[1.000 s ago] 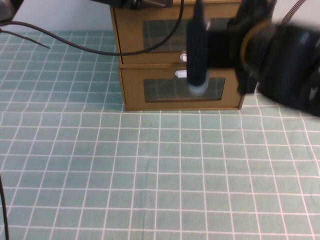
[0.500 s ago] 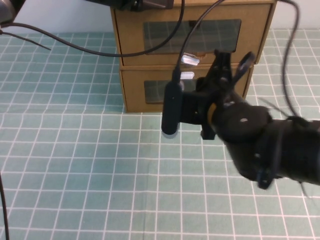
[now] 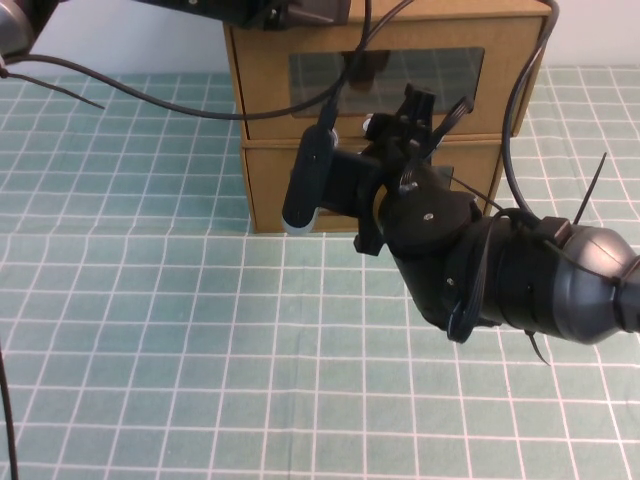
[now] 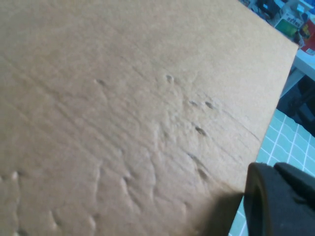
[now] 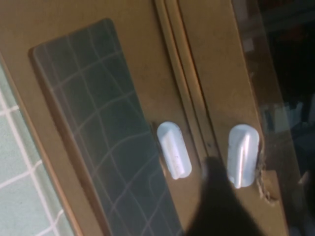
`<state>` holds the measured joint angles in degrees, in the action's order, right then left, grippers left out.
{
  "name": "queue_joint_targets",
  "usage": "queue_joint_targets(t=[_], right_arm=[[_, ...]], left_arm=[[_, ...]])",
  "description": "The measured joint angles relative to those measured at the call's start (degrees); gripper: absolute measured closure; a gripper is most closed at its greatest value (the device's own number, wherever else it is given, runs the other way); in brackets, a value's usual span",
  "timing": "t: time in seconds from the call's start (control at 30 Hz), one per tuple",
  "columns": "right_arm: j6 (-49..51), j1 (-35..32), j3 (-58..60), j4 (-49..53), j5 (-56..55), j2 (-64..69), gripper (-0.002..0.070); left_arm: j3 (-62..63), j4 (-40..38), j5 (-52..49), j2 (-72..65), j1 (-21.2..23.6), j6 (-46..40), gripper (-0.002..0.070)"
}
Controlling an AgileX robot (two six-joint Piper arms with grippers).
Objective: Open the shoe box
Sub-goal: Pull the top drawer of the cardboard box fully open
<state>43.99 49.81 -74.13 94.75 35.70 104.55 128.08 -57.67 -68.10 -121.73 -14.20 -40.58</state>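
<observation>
Two brown cardboard shoe boxes are stacked at the table's back; the upper box [image 3: 385, 70] and the lower box [image 3: 270, 190] each have a dark front window. In the right wrist view the lower box's white handle [image 5: 173, 150] and the upper box's white handle [image 5: 242, 155] sit side by side. My right gripper [image 3: 438, 108] points at the upper box's front, its two fingers spread apart with nothing between them, just short of the handles. One dark finger [image 5: 221, 211] shows below them. My left gripper rests over the upper box's top [image 4: 123, 98]; only one black finger [image 4: 275, 201] shows.
The green checked tablecloth [image 3: 150, 330] covers the table. Black cables [image 3: 150, 95] trail from the left arm [image 3: 270, 8] across the back left. The right arm's bulky body [image 3: 500, 270] hangs over the table's right middle.
The right arm has swung down and leftward from a blurred pose across the boxes. Its gripper now aims at the upper box's front, with the fingers spread.
</observation>
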Motion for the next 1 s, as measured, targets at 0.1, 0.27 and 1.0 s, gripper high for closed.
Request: queue_joint_targets(t=[0.1,0.27,1.0], right_arm=[[0.80,0.00,0.00,0.00,0.24,0.13,0.0275],[0.91,0.00,0.00,0.00,0.37,0.13,0.0249],[1.00,-4.55,-0.56,0.12,-2.53,0.96,0.0247]], left_arm=[[0.52,-0.14,-0.17,0.19,0.00,1.32,0.0680],[5.50,1.60,-0.59,0.19,-0.52,2.75,0.0680],[9.63,13.36,15.09,-5.99,-5.75,2.98,0.0680]])
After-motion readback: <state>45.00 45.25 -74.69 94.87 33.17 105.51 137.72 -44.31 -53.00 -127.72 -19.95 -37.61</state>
